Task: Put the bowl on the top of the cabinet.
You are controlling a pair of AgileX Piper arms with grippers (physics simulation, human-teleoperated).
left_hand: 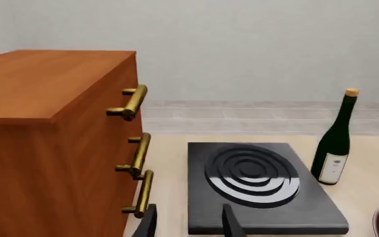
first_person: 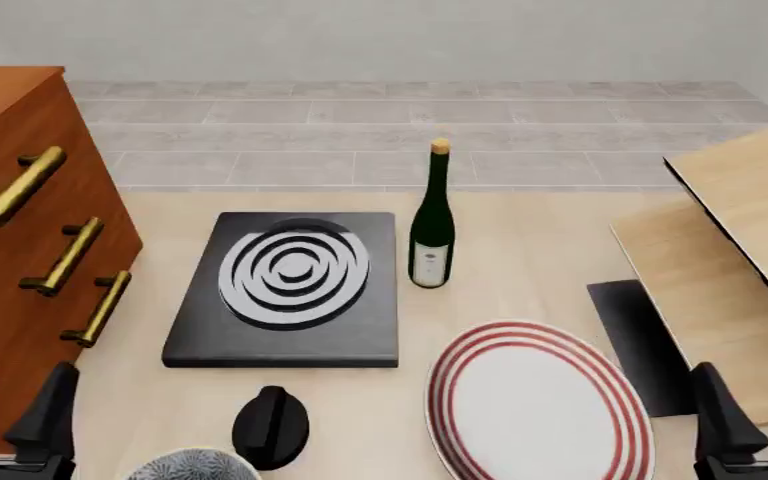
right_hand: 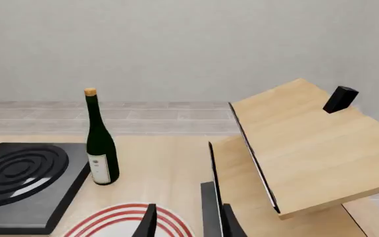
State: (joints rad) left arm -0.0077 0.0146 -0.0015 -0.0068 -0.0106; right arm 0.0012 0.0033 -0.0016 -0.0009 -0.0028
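Note:
Only the top of the bowl [first_person: 192, 466], white with a dark leafy pattern, shows at the front view's lower edge, right of my left gripper [first_person: 8, 405]. That gripper is open and holds nothing, close beside the front of the cabinet [first_person: 11, 200], a tall reddish-brown piece with three brass handles. In the left wrist view the cabinet [left_hand: 51, 138] fills one side, and the left gripper [left_hand: 189, 224] points past it with the bowl out of sight. My right gripper [first_person: 758, 400] stands open and empty at the front right; the right gripper [right_hand: 188, 224] hangs to the right of the plate.
A black hotplate [first_person: 291, 290] lies mid-table with a dark wine bottle [first_person: 431, 225] standing at its right. A red-ringed plate [first_person: 538, 405] and a black knob-like object [first_person: 272, 425] sit near the front. Tilted pale wood boards [first_person: 744, 250] and a black mat [first_person: 638, 340] occupy the right side.

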